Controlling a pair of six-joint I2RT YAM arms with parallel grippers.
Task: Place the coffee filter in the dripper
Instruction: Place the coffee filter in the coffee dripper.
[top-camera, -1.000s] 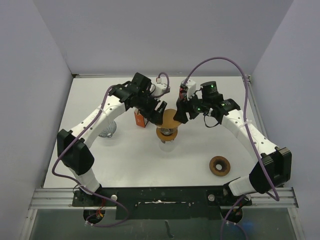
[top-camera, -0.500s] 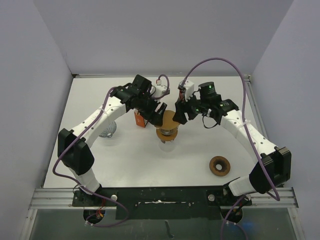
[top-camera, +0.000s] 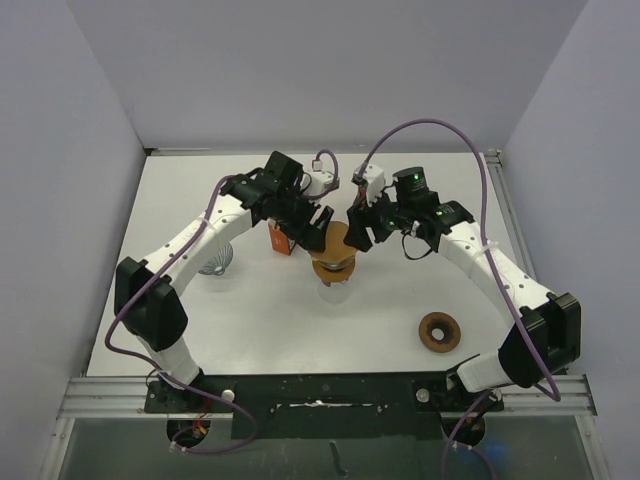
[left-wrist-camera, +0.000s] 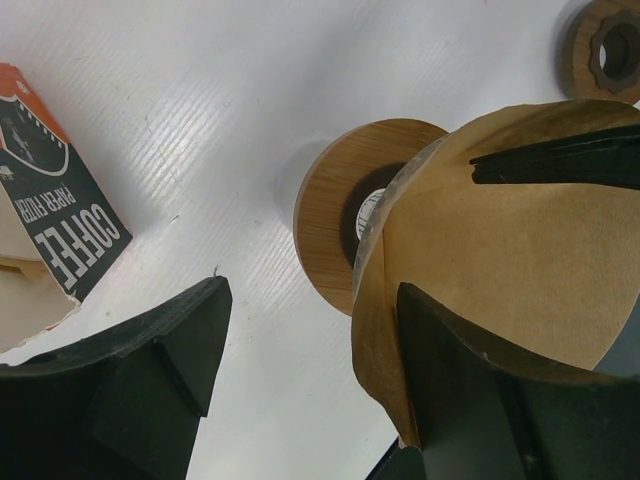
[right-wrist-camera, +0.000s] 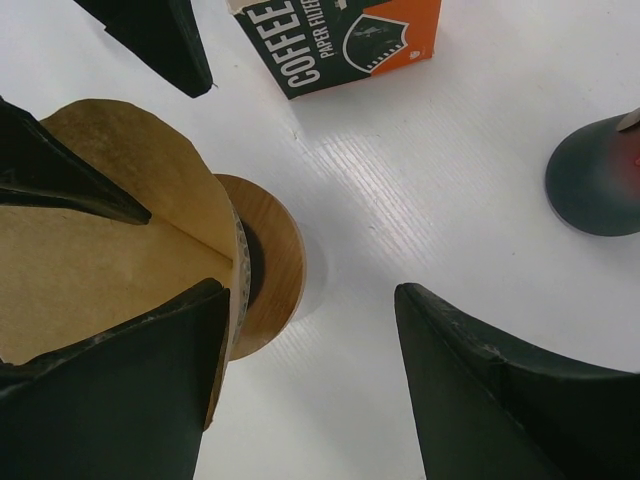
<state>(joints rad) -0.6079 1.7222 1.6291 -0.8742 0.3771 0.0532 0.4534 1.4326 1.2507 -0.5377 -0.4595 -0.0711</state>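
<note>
Found coffee filter (top-camera: 338, 240), a brown paper cone, opened out and tilted, just above the dripper (top-camera: 333, 268) and toward its far side. Judged it not yet seated. Saw its lower edge overlapping the dripper's dark centre hole in both wrist views, but could not tell contact there. Noted the cone's long axis leaning off the dripper's upright line, and so judged the coming move a matter of righting and lowering. Logged left gripper (top-camera: 312, 232) just left of the dripper and right gripper (top-camera: 362, 232) just right of it, about equally near, filter between the two. Saw jaws of both standing wide apart, clamped on nothing. Found one finger of each against the paper, the other clear of it over bare table (top-camera: 260, 320). Could not tell fingers inside or outside the cone wall. Found nothing else in the dripper, its wooden collar bare. Listed also an orange filter box (top-camera: 281, 240) close by on the dripper's left, a wooden ring (top-camera: 439, 331) well off to its near right, and a small clear item (top-camera: 215, 258) far to its left, contents not made out.
</note>
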